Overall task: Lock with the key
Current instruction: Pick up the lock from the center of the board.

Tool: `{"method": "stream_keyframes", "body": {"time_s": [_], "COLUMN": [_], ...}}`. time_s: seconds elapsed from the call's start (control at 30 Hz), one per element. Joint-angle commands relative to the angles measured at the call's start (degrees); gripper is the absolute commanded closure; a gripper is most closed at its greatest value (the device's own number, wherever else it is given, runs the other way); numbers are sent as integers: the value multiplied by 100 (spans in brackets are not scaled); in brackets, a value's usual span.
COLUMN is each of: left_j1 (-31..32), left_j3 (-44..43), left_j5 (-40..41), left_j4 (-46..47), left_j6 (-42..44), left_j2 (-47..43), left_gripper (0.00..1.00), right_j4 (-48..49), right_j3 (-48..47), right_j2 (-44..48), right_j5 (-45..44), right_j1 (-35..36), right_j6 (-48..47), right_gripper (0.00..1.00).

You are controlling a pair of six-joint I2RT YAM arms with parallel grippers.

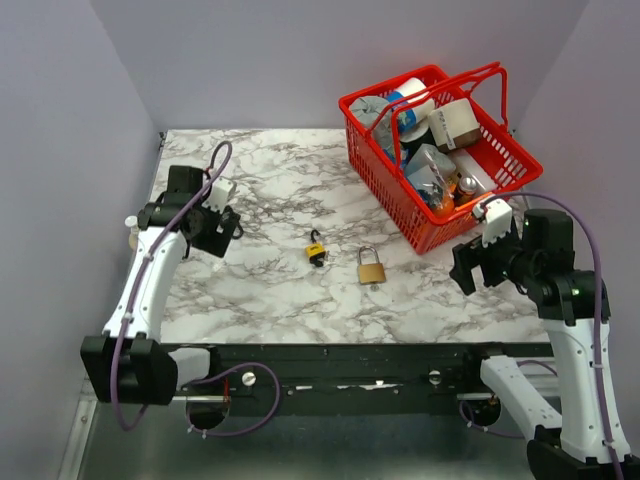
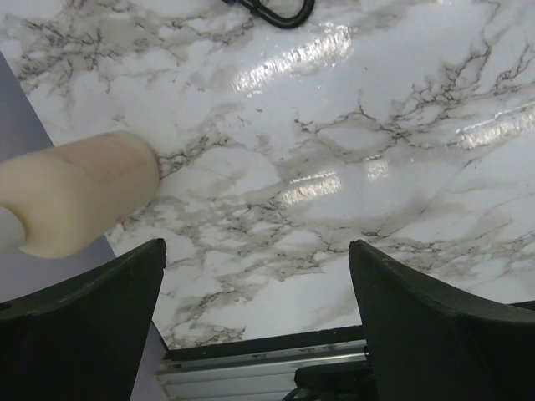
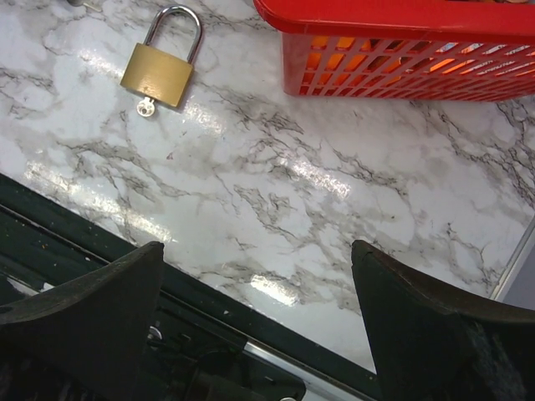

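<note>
Brass padlock [image 1: 371, 268] lies flat on the marble bench [image 1: 270, 295], near the middle and somewhat toward the right arm, with its shackle pointing to the far wall. In the right wrist view a small silver key [image 3: 146, 106] sits at the bottom of the lock body. It seems to be in the keyhole, but it is too small there to be sure.

Just left of the padlock, and apart from it, lies a small black item [image 1: 317, 248] with a yellow mark; what it is I cannot tell. A red basket [image 1: 375, 175], filled with packets and tins, stands at the far right of the bench. Its near corner is close to the right tool [image 1: 470, 268].

The right tool hovers above the near right part of the bench, spread wide and holding nothing, and only bare marble lies between it and the padlock. The left tool [image 1: 222, 232] is at the left side, well apart from the padlock, also wide apart and empty. A cream cylinder [image 2: 75, 200] is just beside its left finger, at the bench edge.
</note>
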State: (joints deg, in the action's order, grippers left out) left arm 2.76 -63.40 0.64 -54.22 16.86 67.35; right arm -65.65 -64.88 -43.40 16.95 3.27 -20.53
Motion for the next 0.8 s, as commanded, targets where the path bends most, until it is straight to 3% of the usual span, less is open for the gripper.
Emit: {"method": "stream_keyframes", "body": {"time_s": [0.0, 0.23, 0.43, 0.63, 0.77], "left_j1": [22, -398, -505, -496, -496], "left_j3": [-1033, -2973, -3994, -4304, -3936], "left_j5": [-56, -785, -768, -803, -882], "left_j4": [-159, -616, -546, -493, -327], "left_j6": [413, 985, 1547, 2066, 2111], "left_j2": [909, 2982, 4108, 4725, 4822], "left_gripper": [1, 1, 1, 3, 6], "right_j4": [131, -36, -150, -150, -115], "right_j3": [-253, -455, -438, -394, -446], "right_j2": [-160, -468, -459, -643, -714], "right_j5": [10, 282, 564, 467, 520], "right_j1": [-19, -19, -19, -28, -28], "right_j6": [-126, -249, -363, -355, -320], "right_gripper": [0, 0, 0, 0, 0]}}
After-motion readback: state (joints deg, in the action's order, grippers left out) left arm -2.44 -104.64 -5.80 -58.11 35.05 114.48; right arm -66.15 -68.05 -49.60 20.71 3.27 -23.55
